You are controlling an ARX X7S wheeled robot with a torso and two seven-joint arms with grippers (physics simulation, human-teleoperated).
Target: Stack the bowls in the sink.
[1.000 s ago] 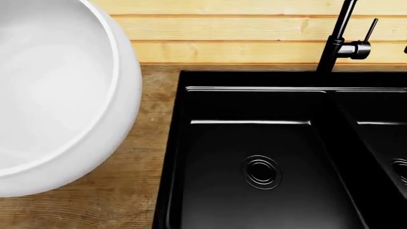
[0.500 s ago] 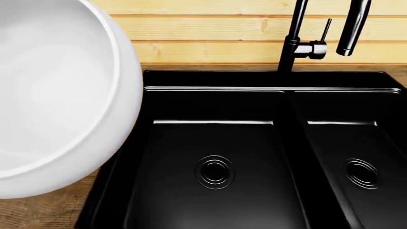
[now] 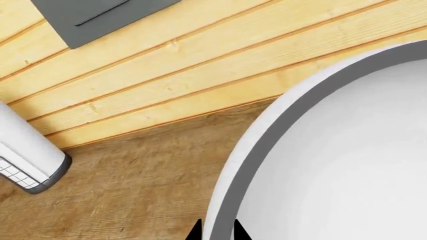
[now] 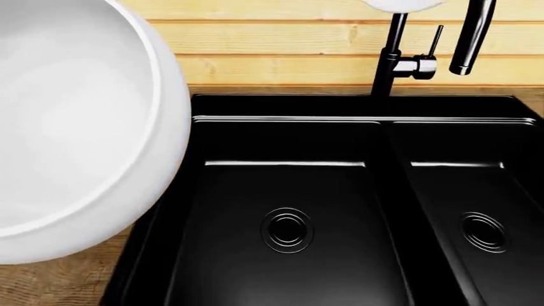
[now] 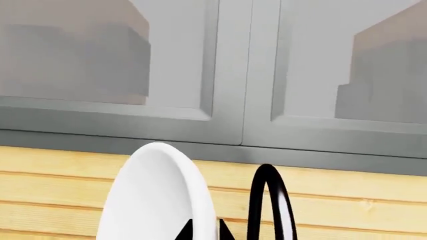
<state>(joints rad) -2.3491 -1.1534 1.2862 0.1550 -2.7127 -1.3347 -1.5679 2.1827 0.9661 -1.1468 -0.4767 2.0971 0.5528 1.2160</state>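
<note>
Bowls hang apart above the sink (image 4: 357, 105): the large bowl (image 4: 76, 127), its rim pinched by the left pincer (image 3: 216, 231), overlaps the sink's edge, while the small bowl (image 5: 163, 195), clamped by the right pincer (image 5: 205, 227), rides beside the faucet (image 5: 270, 200).

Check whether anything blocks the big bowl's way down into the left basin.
Nothing visible does. The big bowl hangs over the counter, overlapping the sink's left rim, and the left basin shows only its drain. The faucet stands behind the divider.
</note>
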